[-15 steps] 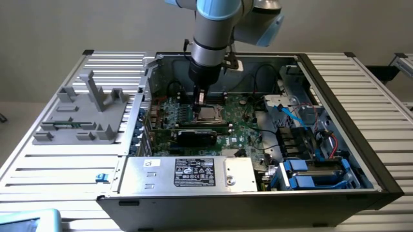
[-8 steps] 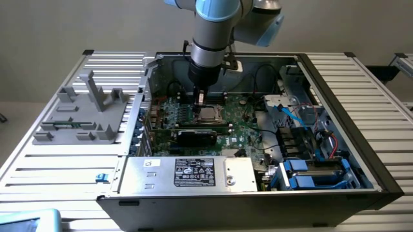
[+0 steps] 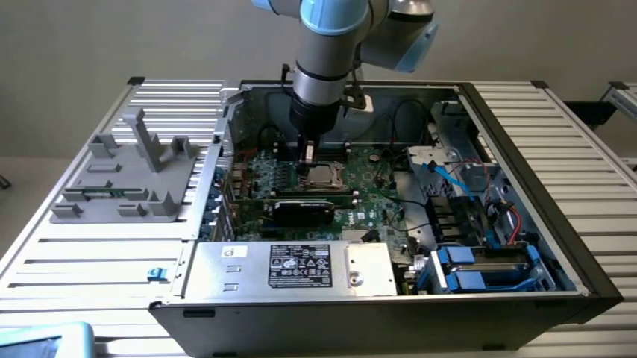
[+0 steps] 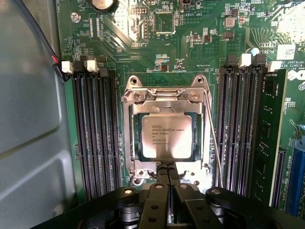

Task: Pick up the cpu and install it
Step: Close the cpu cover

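The cpu (image 4: 167,136), a silvery square chip with printed text, lies flat inside the motherboard socket (image 4: 131,125), under the metal frame that runs around its edges. My gripper (image 4: 167,172) is shut with its two dark fingers pressed together and nothing between them. Its tips sit at the socket's edge, right beside the cpu. In the exterior view the gripper (image 3: 306,154) hangs straight down inside the open computer case, just above the cpu (image 3: 321,176) and slightly to the exterior view's left of it.
Black memory slots (image 4: 95,133) flank the socket, and a thin wire lever (image 4: 215,148) runs along one side. A black card (image 3: 303,211), a silver box with a label (image 3: 289,268) and blue drive bays (image 3: 478,268) fill the case. A grey fixture (image 3: 130,175) stands on the slatted table.
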Robot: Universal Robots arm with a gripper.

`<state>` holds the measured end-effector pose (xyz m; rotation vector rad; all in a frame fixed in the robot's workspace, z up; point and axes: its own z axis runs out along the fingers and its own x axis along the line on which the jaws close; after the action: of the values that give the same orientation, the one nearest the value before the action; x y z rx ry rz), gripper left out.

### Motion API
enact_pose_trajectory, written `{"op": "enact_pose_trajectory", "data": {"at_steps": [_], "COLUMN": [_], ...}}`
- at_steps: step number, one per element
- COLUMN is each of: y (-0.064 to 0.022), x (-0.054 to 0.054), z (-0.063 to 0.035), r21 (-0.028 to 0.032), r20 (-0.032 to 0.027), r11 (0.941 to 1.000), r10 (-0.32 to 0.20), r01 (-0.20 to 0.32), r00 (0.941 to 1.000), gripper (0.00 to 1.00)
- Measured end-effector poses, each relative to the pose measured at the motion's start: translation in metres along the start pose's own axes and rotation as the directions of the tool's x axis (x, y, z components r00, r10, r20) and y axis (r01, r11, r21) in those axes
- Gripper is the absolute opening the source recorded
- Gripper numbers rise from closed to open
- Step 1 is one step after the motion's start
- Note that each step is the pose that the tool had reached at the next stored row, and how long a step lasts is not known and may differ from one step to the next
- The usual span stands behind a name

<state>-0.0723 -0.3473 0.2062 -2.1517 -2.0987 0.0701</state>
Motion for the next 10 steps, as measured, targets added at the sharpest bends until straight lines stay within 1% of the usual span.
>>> {"op": "enact_pose_trajectory", "data": {"at_steps": [10], "y": [-0.0009], "x": [-0.0002], "z": [0.0024], "r21": [-0.0052], "r20": [-0.0001], "r11": [1.0], "r10": [0.0], "r01": [0.0], "r00": [1.0], "gripper": [0.12]}}
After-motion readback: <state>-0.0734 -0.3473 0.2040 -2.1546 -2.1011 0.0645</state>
